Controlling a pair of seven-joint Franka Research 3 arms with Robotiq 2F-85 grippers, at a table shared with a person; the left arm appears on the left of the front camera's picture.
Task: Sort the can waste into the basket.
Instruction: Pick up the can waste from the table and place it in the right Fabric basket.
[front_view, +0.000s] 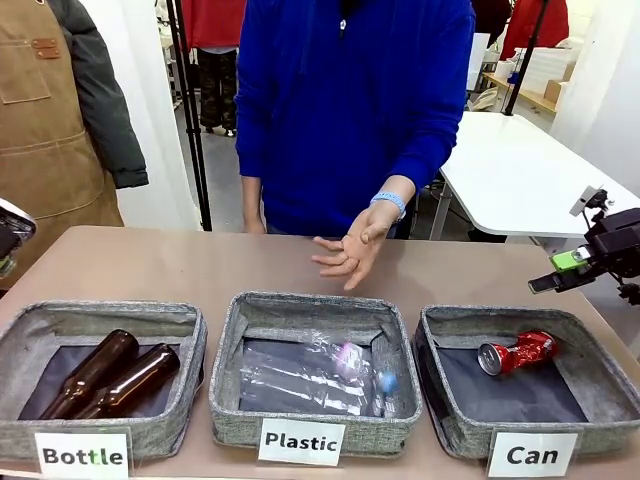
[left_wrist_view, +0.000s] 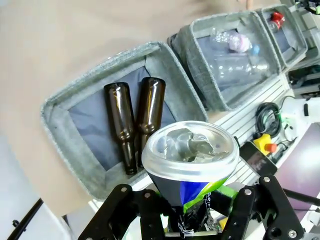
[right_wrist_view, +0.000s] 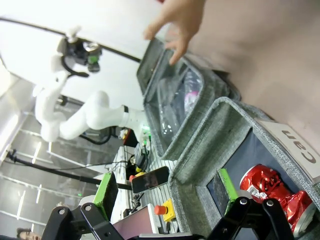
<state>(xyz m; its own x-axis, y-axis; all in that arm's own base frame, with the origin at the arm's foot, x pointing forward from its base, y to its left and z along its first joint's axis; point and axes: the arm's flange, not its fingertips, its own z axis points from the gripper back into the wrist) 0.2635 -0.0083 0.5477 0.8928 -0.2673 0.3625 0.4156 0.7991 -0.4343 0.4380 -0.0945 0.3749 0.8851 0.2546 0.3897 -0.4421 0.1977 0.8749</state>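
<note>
My left gripper (left_wrist_view: 192, 212) is shut on a crushed dark blue can (left_wrist_view: 190, 156), whose silver end faces the camera. It hangs above the "Bottle" basket (left_wrist_view: 59, 102); in the front view a bit of that arm (front_view: 10, 232) shows at the far left edge. A crushed red can (front_view: 517, 352) lies inside the grey "Can" basket (front_view: 600, 415) at the right, and it shows again as the red can (right_wrist_view: 272, 192) in its basket (right_wrist_view: 220, 131) in the right wrist view. My right gripper (front_view: 562, 270) hovers open beyond that basket's far right corner, its green pads (right_wrist_view: 106, 192) wide apart with nothing between them.
A person in a blue top holds an open hand (front_view: 350, 248) palm-up above the table beyond the middle basket. The "Plastic" basket (front_view: 235, 350) holds clear plastic bottles (front_view: 315, 375). Two brown glass bottles (front_view: 110, 378) lie in the "Bottle" basket (front_view: 195, 345).
</note>
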